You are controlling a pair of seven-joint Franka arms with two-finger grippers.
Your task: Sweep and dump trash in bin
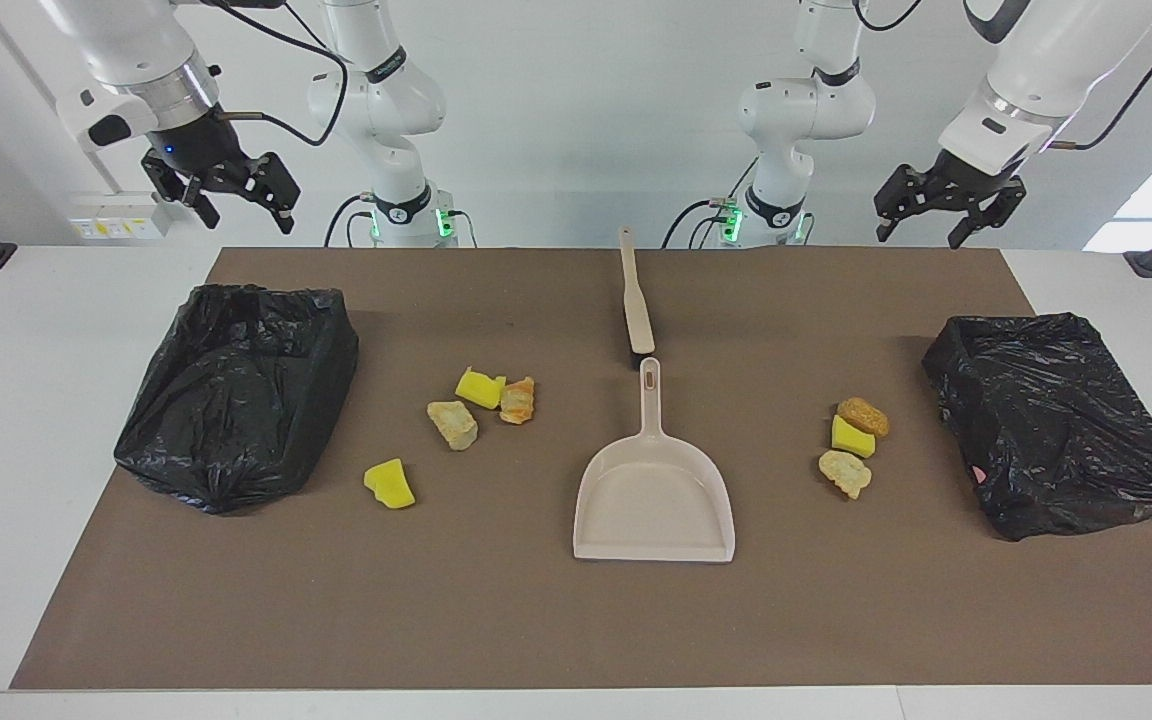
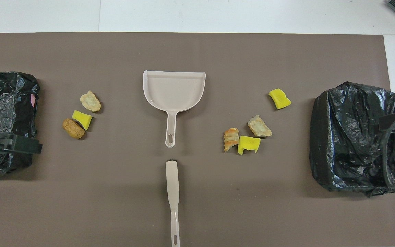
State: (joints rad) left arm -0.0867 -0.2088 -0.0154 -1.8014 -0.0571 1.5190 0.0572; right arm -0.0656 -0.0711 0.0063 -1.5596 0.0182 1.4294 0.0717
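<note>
Seen from overhead, clock centred on the beige dustpan (image 2: 174,90), 12 o'clock pointing away from the robots.

Trash all loose on the brown mat of the surface (image 2: 197,206), none of it in a bin. At 9 o'clock, a group of three scraps (image 2: 82,120), touching or nearly so, stacked along a 7-to-1 line. At 3 to 4 o'clock, a group of four scraps (image 2: 249,144), strung out toward 1 or 2 o'clock, with one yellow chunk (image 2: 279,98) apart at the top end. Lumpy pieces, no clear long axis of their own.

Dustpan lying flat, long axis 12 to 6, mouth at 12, handle at 6. Brush (image 2: 172,192) at 6 o'clock on the same line, head toward the pan handle, just short of touching.

One black-lined bin (image 2: 5,103) well out at 9 o'clock, another black-lined bin (image 2: 355,137) well out at 3 o'clock.

Left claw (image 1: 941,208) raised above the left arm's end of the surface, fingers spread, holding nothing. Right claw (image 1: 226,195) raised above the right arm's end, also spread and empty.

Likely trouble: light spongy chunks bouncing or rolling past the pan under a quick stroke; the pan sliding if not held firmly; the lone yellow chunk missed; scraps spilling off a sagging bag rim when dumped.
</note>
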